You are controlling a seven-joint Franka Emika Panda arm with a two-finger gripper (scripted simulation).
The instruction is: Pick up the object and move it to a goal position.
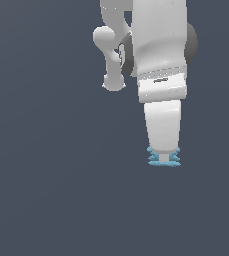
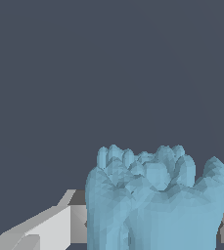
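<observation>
Lower right of centre: object (image 1: 164,159) apparently between gripper (image 1: 163,159) jaws; clamped or merely straddling, cannot tell.

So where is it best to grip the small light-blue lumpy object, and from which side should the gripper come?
Grip the small light-blue lumpy object across its middle, coming straight down from above. It is low, squarish and bumpy, with no handle, so its opposite sides are the only real holds. The white gripper is already over it, one finger beside it. Whether it is clamped cannot be told.
</observation>
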